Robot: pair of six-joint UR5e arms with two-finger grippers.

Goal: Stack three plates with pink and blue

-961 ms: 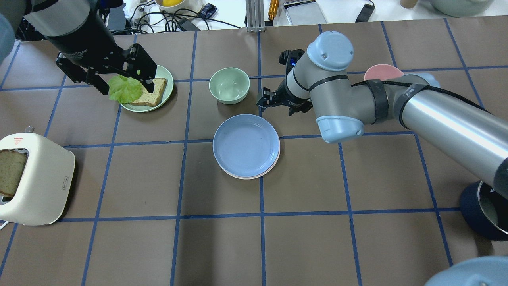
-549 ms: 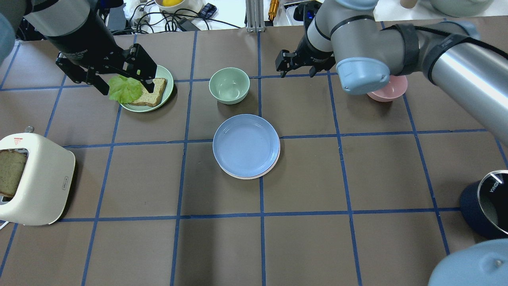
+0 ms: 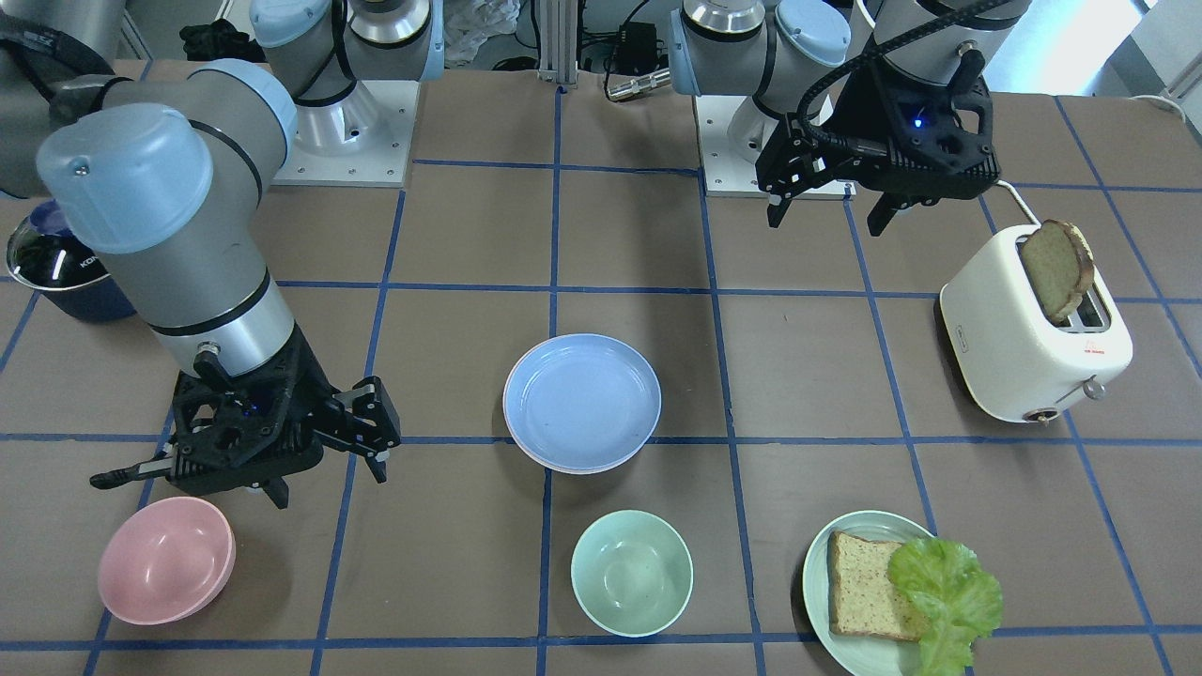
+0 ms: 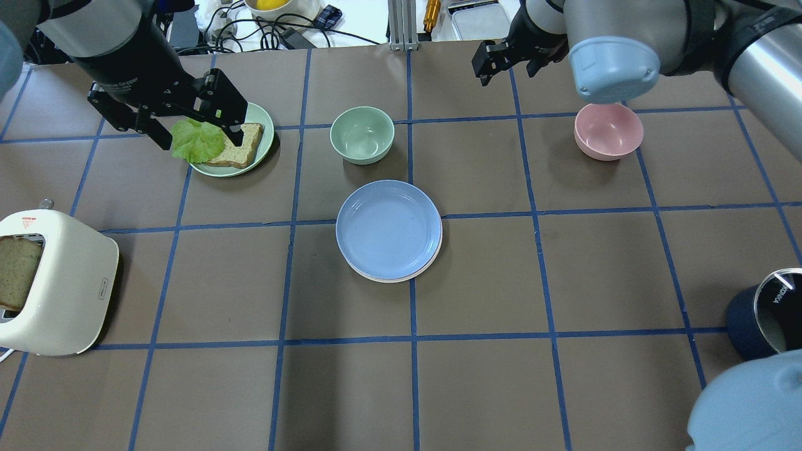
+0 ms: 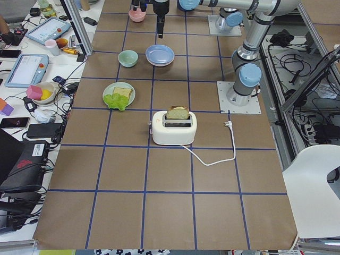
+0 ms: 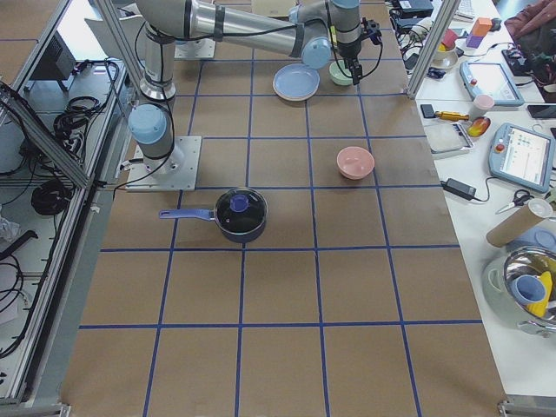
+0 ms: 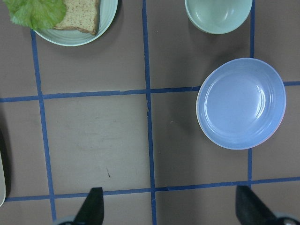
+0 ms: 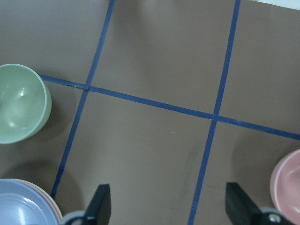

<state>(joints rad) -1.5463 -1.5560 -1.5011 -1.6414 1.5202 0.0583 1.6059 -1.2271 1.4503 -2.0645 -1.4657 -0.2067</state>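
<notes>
The blue plate [image 4: 388, 228] lies on top of a stack at the table's middle. It also shows in the front view [image 3: 582, 402] and the left wrist view [image 7: 241, 103]. A thin rim of the pink plate [image 4: 391, 280] peeks out under it. I cannot make out the cream-white plate under them. My left gripper [image 4: 199, 133] is open and empty, high over bare table between the toaster and the stack. My right gripper [image 4: 509, 66] is open and empty, raised between the stack and the pink bowl, well away from the stack; in its wrist view [image 8: 168, 206] the jaws are wide apart.
A mint bowl [image 4: 362, 134] stands just beyond the stack. A pink bowl [image 4: 608, 130] sits at the far right. A green plate with bread and lettuce [image 4: 254, 153] is at the far left. A toaster [image 4: 53, 282] stands at the left edge, a dark pot [image 4: 767, 319] at the right edge.
My right arm has lifted and moved right from beside the stack, uncovering the pink bowl. The left arm and the plates have not moved.
</notes>
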